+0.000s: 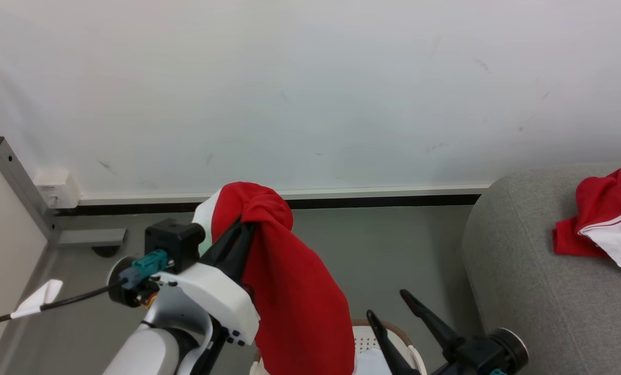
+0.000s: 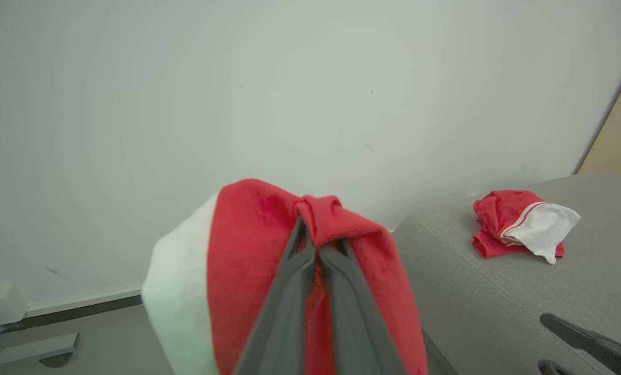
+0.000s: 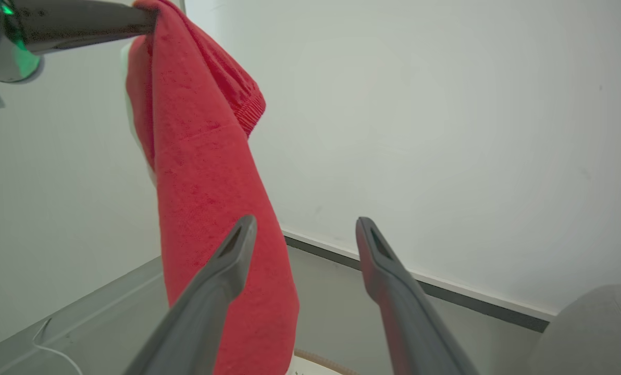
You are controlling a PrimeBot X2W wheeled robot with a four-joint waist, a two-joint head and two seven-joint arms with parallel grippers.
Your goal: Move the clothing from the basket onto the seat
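Note:
My left gripper (image 1: 248, 225) is shut on a red garment (image 1: 289, 291) with a white part, held high so the cloth hangs down over the basket (image 1: 368, 338), whose cream holed wall peeks out at the bottom edge. In the left wrist view the left gripper (image 2: 310, 237) pinches a fold of the red garment (image 2: 248, 245). My right gripper (image 1: 388, 304) stands open and holds nothing, just right of the hanging cloth, above the basket. In the right wrist view the garment hangs behind its left finger. Another red-and-white garment (image 1: 602, 219) lies on the grey seat (image 1: 524, 271) at right.
A white wall with a dark baseboard (image 1: 383, 200) runs behind. A grey metal post (image 1: 19, 182) and a white wall box (image 1: 55, 190) stand at the left, with a cable (image 1: 71, 299) trailing from my left wrist. Grey floor (image 1: 394, 245) lies between basket and wall.

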